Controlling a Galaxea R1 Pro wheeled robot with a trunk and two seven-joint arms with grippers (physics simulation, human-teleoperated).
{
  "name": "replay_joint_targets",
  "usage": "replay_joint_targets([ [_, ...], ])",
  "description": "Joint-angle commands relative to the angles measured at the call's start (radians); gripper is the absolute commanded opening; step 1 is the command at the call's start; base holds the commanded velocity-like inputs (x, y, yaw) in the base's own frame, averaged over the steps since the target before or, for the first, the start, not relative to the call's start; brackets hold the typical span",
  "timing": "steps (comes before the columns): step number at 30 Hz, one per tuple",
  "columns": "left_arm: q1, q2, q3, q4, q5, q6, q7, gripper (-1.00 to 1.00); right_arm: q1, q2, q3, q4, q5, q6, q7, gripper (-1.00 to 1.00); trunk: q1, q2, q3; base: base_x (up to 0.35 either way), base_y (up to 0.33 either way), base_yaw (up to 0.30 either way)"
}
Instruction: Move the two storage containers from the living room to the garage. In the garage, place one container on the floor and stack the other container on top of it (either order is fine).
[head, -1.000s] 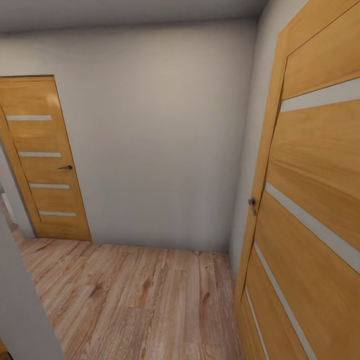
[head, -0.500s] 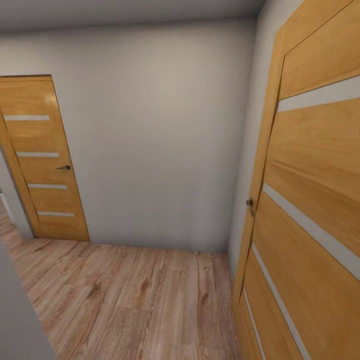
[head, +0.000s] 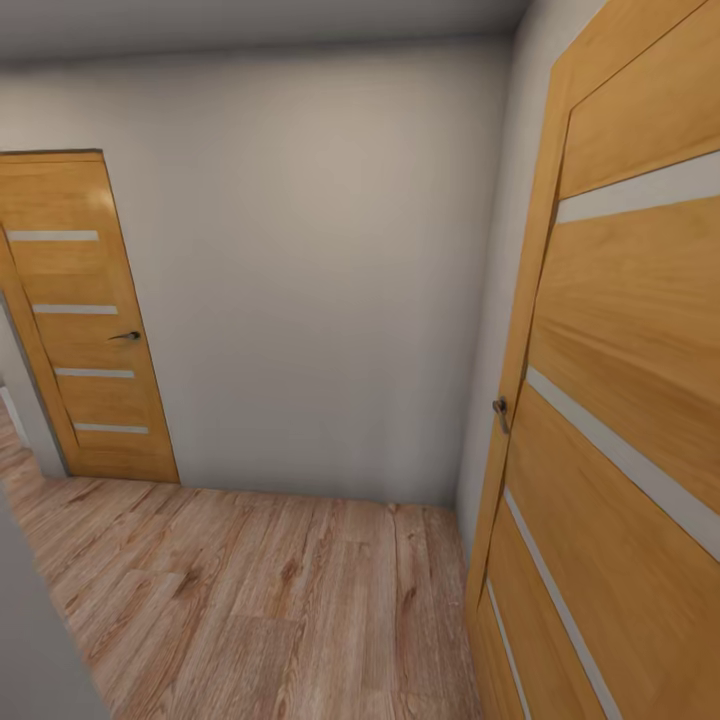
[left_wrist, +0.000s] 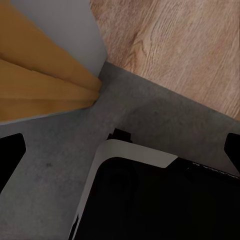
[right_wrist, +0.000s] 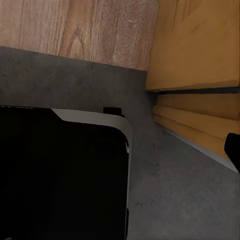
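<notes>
Far left in the head view, a closed wooden door (head: 85, 310) with 4 pale strips stands in a plain grey wall (head: 320, 270); light wood-plank flooring (head: 260, 600) runs to a second wooden door (head: 620, 420) close at right. Both wrist views look down on the robot's black base (left_wrist: 160, 200) over dark grey floor (right_wrist: 185, 200) meeting planks. Left gripper fingertips (left_wrist: 10, 157) sit wide apart, grasping nothing; right jaws' state cannot be told. No containers are in sight.

Left fingers (left_wrist: 11, 157) spread, pointing floorward
</notes>
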Motion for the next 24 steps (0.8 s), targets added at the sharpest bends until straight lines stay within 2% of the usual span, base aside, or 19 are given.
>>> replay_joint_targets([
  [1, -0.001, 0.000, 0.001, 0.001, 0.003, -0.002, 0.001, 1.00, -0.001, 0.000, -0.002, 0.003, 0.011, -0.005, -0.005, 1.00, 0.000, -0.001, -0.001, 0.178, 0.000, 0.000],
  [24, -0.001, 0.000, 0.001, 0.002, 0.004, 0.009, 0.001, 1.00, -0.001, -0.001, -0.002, 0.003, 0.011, -0.005, -0.006, 1.00, 0.000, -0.001, -0.001, 0.314, 0.000, 0.000],
])
